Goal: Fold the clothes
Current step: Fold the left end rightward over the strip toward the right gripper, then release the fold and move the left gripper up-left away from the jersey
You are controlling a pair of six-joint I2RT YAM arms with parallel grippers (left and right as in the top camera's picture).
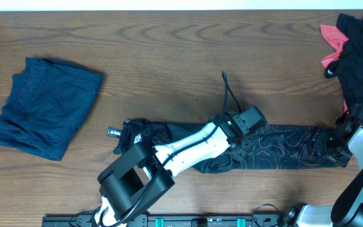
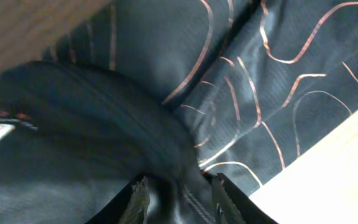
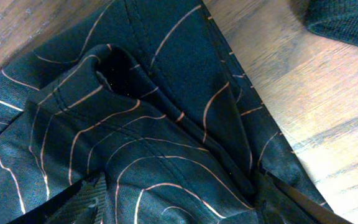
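The left arm reaches in a long slant from the bench's (image 1: 169, 50) near edge, white links low, wrist dipped. Its left gripper (image 2: 182, 200) is drawn narrow, with a raised ridge of the jersey (image 1: 282, 151) loose between the fingers (image 2: 140, 198). The right arm is tucked short at the far side, and the right gripper (image 3: 185, 205) is spread wide, one pad at either bottom corner of its own view, with cloth spanning the gap. I cannot tell whether the pads press on it.

The jersey lies as a long narrow band between the two grippers. One end is under the right gripper, and the other end is bunched beyond the left one, towards that arm's base. It is thin, matte black knit with a fine rib, crossed by pale wandering contour lines and puckered into soft ridges.

Well out past the left gripper lies a navy garment (image 1: 46, 107), folded into a rough rectangle of heavier weave. Beyond the right gripper, at the far corner, is a loose heap of black and coral cloth (image 1: 358, 53).
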